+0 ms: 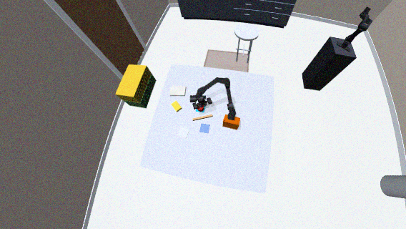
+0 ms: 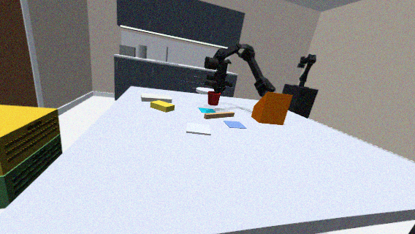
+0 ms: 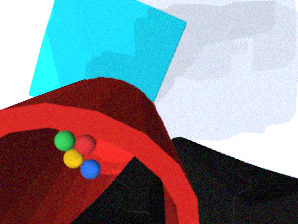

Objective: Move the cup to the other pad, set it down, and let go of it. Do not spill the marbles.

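The red cup [image 1: 201,109] [image 2: 213,98] [image 3: 105,120] hangs upright in the air near the cyan pad [image 2: 207,110] [image 3: 100,30], which it partly hides in the top view. My gripper [image 2: 218,91] is shut on the cup's wall; in the wrist view one dark finger shows inside the cup and one outside. A green marble [image 3: 64,141], a red marble [image 3: 85,144], a yellow marble [image 3: 73,158] and a blue marble [image 3: 90,169] lie inside the cup. The blue pad [image 1: 204,128] [image 2: 234,124] lies bare on the table.
A wooden bar [image 1: 202,117] [image 2: 219,115] lies between the two pads. A yellow block [image 1: 176,106] [image 2: 162,106], a pale box [image 1: 178,91] [image 2: 156,98] and a white tile [image 1: 184,132] [image 2: 198,129] lie around them. An orange block [image 1: 231,122] [image 2: 272,108] stands at the arm's base.
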Motion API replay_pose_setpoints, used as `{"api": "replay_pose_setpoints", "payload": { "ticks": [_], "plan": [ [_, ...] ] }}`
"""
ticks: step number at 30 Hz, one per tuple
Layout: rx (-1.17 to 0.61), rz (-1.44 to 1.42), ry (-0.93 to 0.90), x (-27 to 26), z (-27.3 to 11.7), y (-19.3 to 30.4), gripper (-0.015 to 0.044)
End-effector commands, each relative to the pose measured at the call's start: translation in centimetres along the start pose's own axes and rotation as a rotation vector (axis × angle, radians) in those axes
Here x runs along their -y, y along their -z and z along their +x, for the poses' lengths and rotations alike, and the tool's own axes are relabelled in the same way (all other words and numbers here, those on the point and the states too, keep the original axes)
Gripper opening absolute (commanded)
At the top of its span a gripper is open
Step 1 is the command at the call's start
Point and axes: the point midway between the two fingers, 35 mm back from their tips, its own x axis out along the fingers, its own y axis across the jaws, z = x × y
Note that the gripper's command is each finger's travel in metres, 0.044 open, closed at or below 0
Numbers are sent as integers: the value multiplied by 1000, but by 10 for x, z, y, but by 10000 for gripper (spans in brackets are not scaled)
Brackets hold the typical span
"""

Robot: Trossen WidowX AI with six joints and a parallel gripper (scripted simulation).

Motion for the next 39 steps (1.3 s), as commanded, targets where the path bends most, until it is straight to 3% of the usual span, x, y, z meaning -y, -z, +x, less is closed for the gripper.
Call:
{"api": "replay_pose_setpoints", "payload": {
  "ticks": [1,13,39],
  "plan": [
    [6,-2,-3,2,-2,-16,0],
    [7,-1,-2,5,-2,-34,0],
    [8,-1,-2,5,37,-35,0]
  ]
}}
